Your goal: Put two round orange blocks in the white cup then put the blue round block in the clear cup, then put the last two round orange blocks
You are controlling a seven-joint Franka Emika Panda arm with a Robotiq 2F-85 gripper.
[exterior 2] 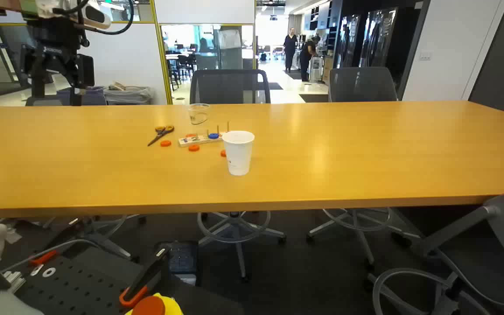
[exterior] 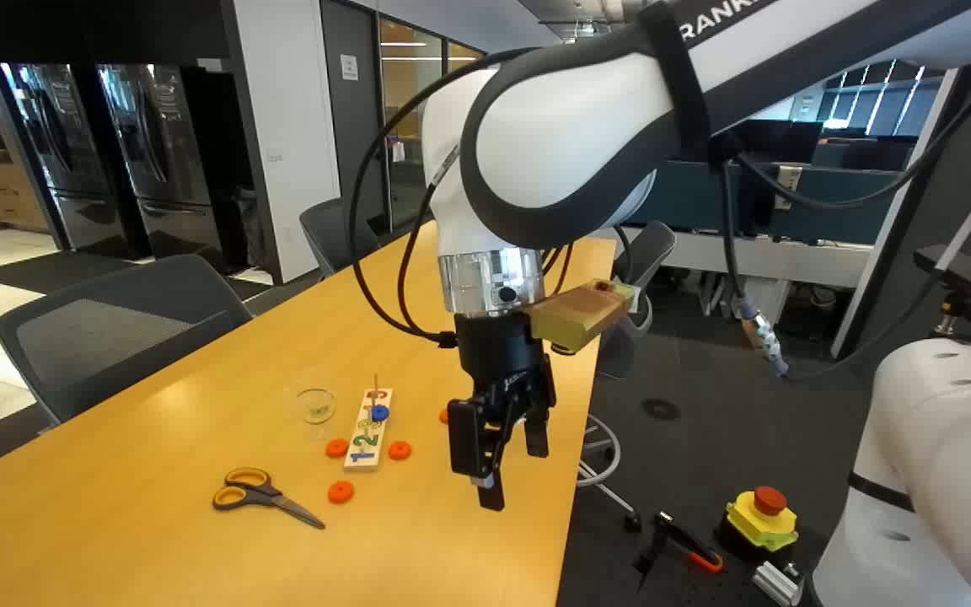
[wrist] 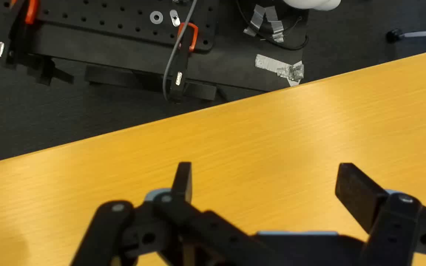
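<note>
Several round orange blocks (exterior: 340,491) lie flat on the table around a numbered peg board (exterior: 364,451); in an exterior view one orange block (exterior 2: 223,153) is partly behind the white cup (exterior 2: 239,153). That cup stands upright near the table's front edge and is hidden in the view from the arm's side. On the board rests the blue round block (exterior: 379,413), by a thin peg. Behind the board is the clear cup (exterior 2: 199,113), upright. My gripper (exterior: 514,472) hangs above the table, away from the blocks. Its fingers are wide apart, with only bare tabletop between them in the wrist view (wrist: 264,173).
Scissors (exterior: 258,493) with orange handles lie beside the blocks. The table's edge (wrist: 213,107) crosses the wrist view, with clamps (wrist: 183,62) and the dark mounting plate beyond it. Chairs (exterior 2: 230,85) line the table's far side.
</note>
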